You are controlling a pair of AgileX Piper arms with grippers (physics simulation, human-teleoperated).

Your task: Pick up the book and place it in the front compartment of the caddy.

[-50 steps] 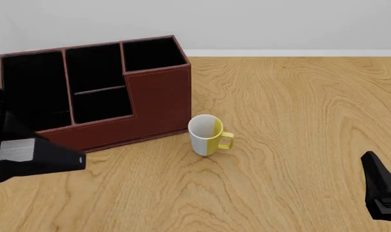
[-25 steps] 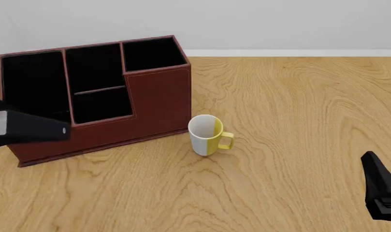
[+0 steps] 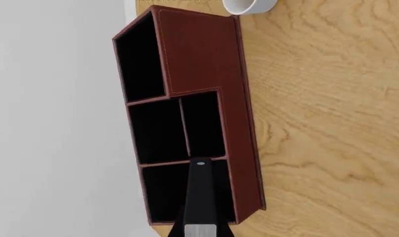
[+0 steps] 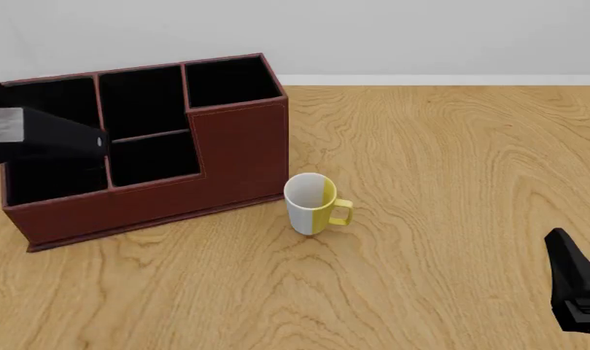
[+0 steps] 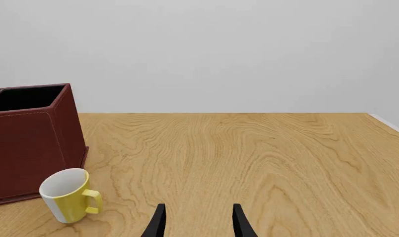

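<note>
Transport step: left gripper (image 3: 199, 224) clamped the book (image 4: 47, 135) over the caddy (image 4: 241, 153), far-left tabletop corner. Right gripper (image 5: 196, 222) idled, narrowly parted. Next, probably: align over front compartment, lower, release.

Left arm enters from left edge in front view, raised, reaching right. Left gripper (image 4: 98, 141): fingers parted around the black book. Right gripper (image 5: 196, 222) low at right edge, level, pointing forward, fingers parted, nothing between.
</note>
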